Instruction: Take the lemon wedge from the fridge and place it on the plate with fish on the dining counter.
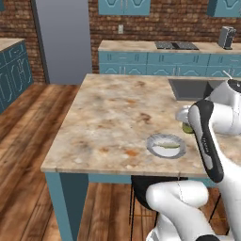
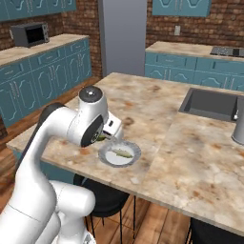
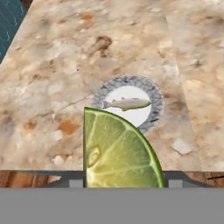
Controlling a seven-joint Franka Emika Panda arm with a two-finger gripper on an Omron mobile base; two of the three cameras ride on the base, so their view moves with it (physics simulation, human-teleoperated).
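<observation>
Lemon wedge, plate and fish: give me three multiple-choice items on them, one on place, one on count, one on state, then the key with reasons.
1. Where does the plate sit?
A. On the beige stone dining counter
B. In the sink
C. On the wooden floor

2. How many fish lie on the plate?
A. None
B. One
C. Three

3. What is the state of the lemon wedge?
A. Lying on the plate
B. Resting on the floor
C. Held in the claw, above the counter

Key: 1 A, the grey plate rests on the mottled stone top near its front edge. 2 B, a single small fish lies across the plate's pale centre. 3 C, the hand view shows the wedge up close at the claw, with the plate beyond it.
</observation>
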